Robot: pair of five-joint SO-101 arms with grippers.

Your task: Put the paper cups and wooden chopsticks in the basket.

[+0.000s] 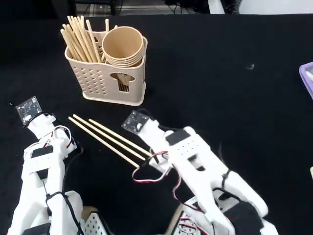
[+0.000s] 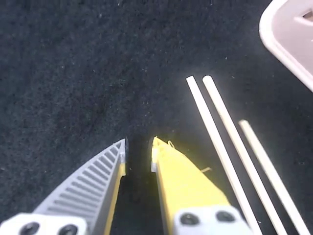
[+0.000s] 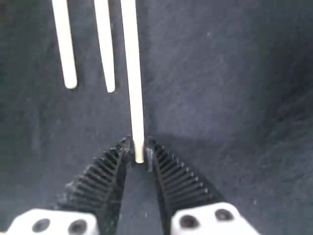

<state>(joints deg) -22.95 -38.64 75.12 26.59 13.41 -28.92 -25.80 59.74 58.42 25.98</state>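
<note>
High view: the basket (image 1: 105,81) stands at the far left of the black table (image 1: 220,98). It already holds nested paper cups (image 1: 122,44) and a sheaf of stored chopsticks (image 1: 78,36). 3 loose chopsticks (image 1: 105,134) lie side by side between the arms. Their long axes run diagonally from near the basket toward the right arm (image 1: 195,156), whose wrist covers their near ends. The left arm (image 1: 44,156) sits near their far ends.

Left wrist view: the left gripper (image 2: 139,149) hovers over bare cloth, jaws a narrow gap apart and holding nothing. The 3 loose chopsticks lie alongside it without touching.

Right wrist view: the right gripper (image 3: 139,154) is pinched on the near end of 1 chopstick, the pinched chopstick (image 3: 133,73), which runs straight ahead in line with the jaws. The remaining 2 sticks (image 3: 105,49) lie parallel and untouched. The right arm appears placed for the lift. With the stick held by 1 end, its free end points toward the basket.
</note>
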